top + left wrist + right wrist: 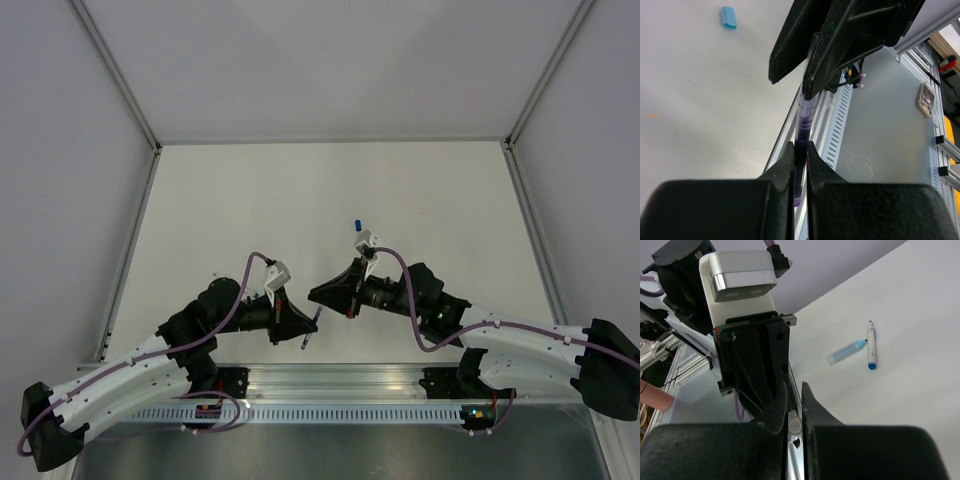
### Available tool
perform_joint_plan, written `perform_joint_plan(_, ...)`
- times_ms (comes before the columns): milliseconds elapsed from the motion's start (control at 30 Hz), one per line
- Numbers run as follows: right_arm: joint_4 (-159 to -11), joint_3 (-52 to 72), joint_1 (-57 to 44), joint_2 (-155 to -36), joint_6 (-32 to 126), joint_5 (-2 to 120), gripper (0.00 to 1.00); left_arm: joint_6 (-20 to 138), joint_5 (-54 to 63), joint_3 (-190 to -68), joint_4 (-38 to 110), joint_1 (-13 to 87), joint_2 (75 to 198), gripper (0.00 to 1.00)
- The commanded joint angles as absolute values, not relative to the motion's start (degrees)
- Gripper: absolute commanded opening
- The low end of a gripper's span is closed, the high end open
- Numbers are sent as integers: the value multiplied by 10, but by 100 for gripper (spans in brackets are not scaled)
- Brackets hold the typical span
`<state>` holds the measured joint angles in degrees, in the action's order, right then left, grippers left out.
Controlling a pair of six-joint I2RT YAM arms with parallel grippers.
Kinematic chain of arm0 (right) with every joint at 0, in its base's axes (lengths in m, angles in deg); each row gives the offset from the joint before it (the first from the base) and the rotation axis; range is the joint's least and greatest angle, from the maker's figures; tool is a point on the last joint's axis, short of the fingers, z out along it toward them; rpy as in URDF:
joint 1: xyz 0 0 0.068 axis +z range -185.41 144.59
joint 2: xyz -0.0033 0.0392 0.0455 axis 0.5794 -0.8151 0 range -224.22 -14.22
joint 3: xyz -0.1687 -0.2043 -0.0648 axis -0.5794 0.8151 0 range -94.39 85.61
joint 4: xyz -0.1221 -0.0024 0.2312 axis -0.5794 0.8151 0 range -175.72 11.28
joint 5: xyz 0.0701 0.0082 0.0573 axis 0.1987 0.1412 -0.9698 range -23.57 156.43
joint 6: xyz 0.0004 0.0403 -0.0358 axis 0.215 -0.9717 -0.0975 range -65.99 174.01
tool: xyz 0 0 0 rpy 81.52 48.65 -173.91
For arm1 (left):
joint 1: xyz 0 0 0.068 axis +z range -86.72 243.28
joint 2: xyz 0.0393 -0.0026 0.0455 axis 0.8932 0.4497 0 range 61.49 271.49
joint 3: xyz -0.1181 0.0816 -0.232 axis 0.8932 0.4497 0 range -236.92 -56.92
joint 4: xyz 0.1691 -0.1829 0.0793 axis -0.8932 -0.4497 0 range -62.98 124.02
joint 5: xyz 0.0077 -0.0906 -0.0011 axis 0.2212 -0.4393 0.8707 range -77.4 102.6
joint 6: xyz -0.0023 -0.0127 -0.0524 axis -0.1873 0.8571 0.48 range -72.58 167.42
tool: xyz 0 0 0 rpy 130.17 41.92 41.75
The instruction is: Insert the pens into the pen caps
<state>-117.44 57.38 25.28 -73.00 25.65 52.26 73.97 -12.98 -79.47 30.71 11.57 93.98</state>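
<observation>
My left gripper (800, 146) is shut on a dark purple pen (802, 131), seen in the top view (309, 334) near the table's front rail. The pen's far end is its own clear barrel (807, 106), with no cap on it. Its pale round end is just by the fingertips of my right gripper (794, 388). A white pen (871, 342) with a blue end and a light blue pen without its cap (846, 351) lie side by side on the table. The left wrist view shows a light blue cap (728, 17). A small dark blue stub (356, 226) lies beyond the right wrist.
The aluminium front rail (836, 125) and a slotted cable duct (330, 412) run just below both grippers. Grey walls with metal frame posts (130, 110) close in the white table (250, 200) on three sides. Purple cables (245, 285) loop over both wrists.
</observation>
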Motion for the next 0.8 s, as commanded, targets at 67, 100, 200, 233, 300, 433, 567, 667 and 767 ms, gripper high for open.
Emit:
perform_joint_plan(67,-1034,525,299,-810,227,435,12,765,-30,-855,578,145,940,2)
perform_joint_plan(100,-1033,513,299,-816,229,438,17,763,-31,-853,576,145,937,2)
perform_joint_plan(200,-1015,470,298,-826,240,478,31,763,-36,-843,570,146,928,2)
perform_joint_plan(233,-1008,448,298,-826,250,494,38,763,-39,-834,570,146,923,2)
perform_joint_plan(300,-986,425,298,-824,261,542,44,770,-42,-822,571,146,909,2)
perform_joint_plan(433,-953,360,291,-819,277,602,51,775,-46,-795,569,146,887,2)
perform_joint_plan(567,-927,314,287,-807,291,611,59,771,-44,-785,547,146,872,2)
perform_joint_plan(667,-892,273,283,-797,305,626,69,773,-46,-778,538,146,861,2)
perform_joint_plan(767,-859,244,279,-785,319,634,75,776,-42,-770,532,145,854,2)
